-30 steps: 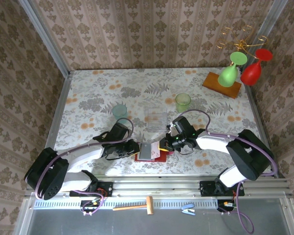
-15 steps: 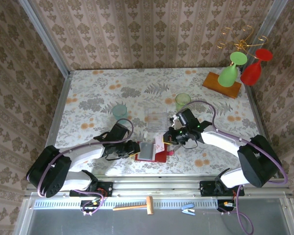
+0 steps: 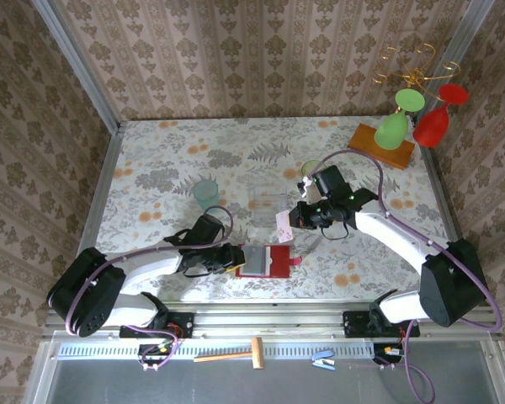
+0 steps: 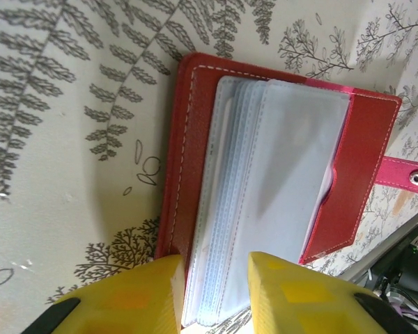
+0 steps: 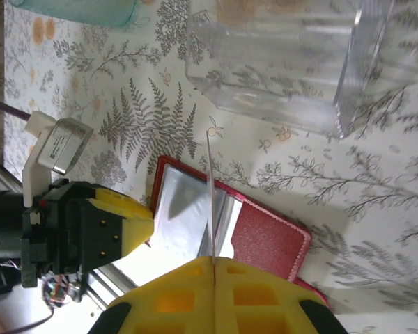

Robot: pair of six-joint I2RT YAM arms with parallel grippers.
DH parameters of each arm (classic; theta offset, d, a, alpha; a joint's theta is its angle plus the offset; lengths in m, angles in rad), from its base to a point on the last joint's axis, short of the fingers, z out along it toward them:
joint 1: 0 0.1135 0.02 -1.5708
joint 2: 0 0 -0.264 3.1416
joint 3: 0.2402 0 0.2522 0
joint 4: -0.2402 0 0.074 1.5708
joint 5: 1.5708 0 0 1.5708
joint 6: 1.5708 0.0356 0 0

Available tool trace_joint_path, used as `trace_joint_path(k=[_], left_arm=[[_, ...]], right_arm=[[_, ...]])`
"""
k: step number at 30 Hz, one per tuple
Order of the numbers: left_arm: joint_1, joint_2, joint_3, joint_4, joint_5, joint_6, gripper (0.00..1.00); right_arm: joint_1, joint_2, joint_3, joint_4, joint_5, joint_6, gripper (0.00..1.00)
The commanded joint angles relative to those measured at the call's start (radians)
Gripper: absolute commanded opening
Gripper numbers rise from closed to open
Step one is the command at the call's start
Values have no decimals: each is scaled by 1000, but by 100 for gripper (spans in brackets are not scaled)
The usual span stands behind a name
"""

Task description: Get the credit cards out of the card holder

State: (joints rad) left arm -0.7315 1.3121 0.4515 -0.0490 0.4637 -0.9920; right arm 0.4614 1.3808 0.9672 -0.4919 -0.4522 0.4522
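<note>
Top external: pale credit card (image 3: 283,225), held above the open card holder (image 3: 269,261) near the table (image 3: 151,168) front edge. Right gripper (image 3: 295,219) fingers pressed on the card's edge. Left gripper (image 3: 234,259) is part open at the holder's sleeve side. Risk: shallow edge-grip slips, card drops.

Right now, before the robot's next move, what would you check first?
1. Pale card out of the card holder: ok.
2. Right hand shut on the card: ok.
3. Left hand gripping the card holder firmly: cannot tell; its fingers straddle one edge.
4. Card holder lying open: ok.
5. Clear box apart from the card: ok.
6. More cards in the sleeves: cannot tell.
</note>
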Motion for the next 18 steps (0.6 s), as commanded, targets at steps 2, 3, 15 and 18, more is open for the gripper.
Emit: trace_joint_path(k=[2, 3, 15, 18], left_arm=[[-13, 4, -24, 24, 13, -25, 31], [-15, 3, -28, 26, 12, -28, 31], [7, -89, -20, -35, -17, -19, 31], [43, -135, -32, -40, -30, -14, 32]], right_arm=[[-6, 32, 102, -126, 50, -232, 5], [-6, 45, 118, -132, 49, -287, 3], [-7, 194, 336, -308, 96, -836, 0], [-7, 256, 407, -381, 110, -955, 0]])
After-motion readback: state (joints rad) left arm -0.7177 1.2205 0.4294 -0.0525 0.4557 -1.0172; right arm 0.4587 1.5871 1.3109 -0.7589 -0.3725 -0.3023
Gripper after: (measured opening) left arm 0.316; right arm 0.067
